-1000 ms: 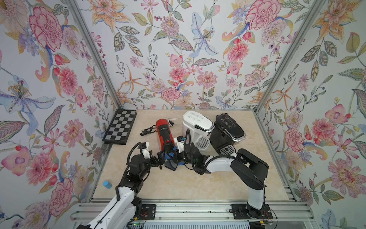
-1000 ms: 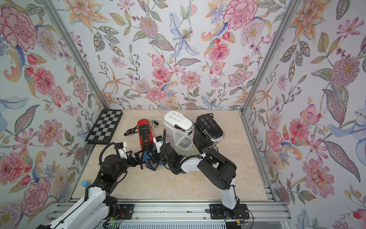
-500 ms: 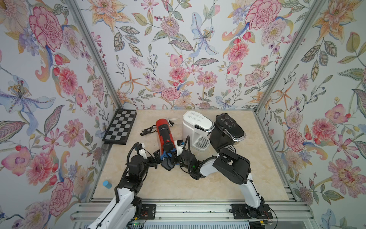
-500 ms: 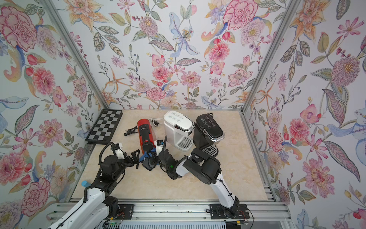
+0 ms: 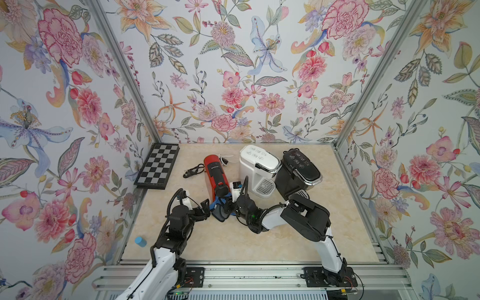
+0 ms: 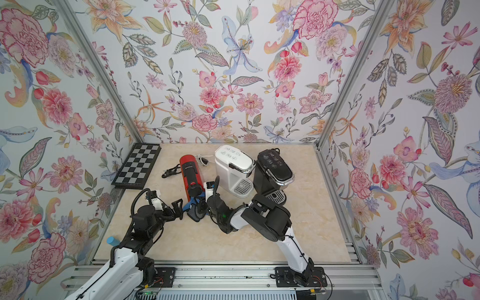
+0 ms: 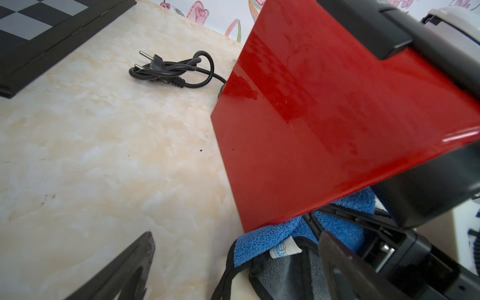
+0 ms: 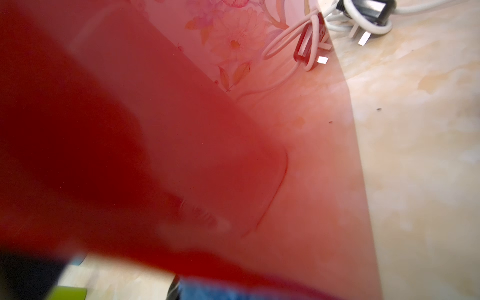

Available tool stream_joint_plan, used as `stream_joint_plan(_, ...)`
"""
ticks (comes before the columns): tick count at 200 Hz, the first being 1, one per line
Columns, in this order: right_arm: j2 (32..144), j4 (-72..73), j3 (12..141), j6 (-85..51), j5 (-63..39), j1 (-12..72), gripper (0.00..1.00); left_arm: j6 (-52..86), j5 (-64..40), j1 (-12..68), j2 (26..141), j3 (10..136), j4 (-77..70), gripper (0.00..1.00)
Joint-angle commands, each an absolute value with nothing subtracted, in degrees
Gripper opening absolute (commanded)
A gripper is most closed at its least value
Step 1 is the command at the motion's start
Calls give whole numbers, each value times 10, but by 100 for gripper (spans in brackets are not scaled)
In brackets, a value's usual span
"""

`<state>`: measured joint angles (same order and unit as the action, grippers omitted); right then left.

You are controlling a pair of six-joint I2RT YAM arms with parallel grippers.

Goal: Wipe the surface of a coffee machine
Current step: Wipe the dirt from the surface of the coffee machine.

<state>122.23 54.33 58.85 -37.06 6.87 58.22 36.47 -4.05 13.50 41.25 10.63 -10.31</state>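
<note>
The left pincer (image 5: 205, 207) gapes wide and empty, just beside the cloth (image 7: 262, 242). Soft and limp, the cloth lies bunched on the table (image 5: 233, 242) at the foot of the red coffee machine (image 5: 213, 170). The machine's glossy shell looks slippery and tippable, so press gently. The right pincer (image 5: 228, 205) is clamped on the cloth's blue fold.

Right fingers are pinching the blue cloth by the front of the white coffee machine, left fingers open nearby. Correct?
Not quite. The right fingers pinch the blue cloth by the front of the red coffee machine, not the white coffee machine; the left wrist view shows the cloth tucked under the red body. The left fingers are open nearby, as you said.
</note>
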Motion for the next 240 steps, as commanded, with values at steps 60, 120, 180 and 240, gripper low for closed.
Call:
stream_joint_plan(60,1212,540,591,-382,112,547,24,377,-46,131,415,80,-145,99)
stream_joint_plan(120,1238,507,574,-416,121,524,24,383,-55,131,426,72,-161,99)
stream_joint_plan(180,1174,509,564,-409,112,527,24,353,-59,131,466,71,-192,99)
stream_joint_plan(240,1108,551,541,-376,100,540,25,293,-89,125,537,107,-246,99)
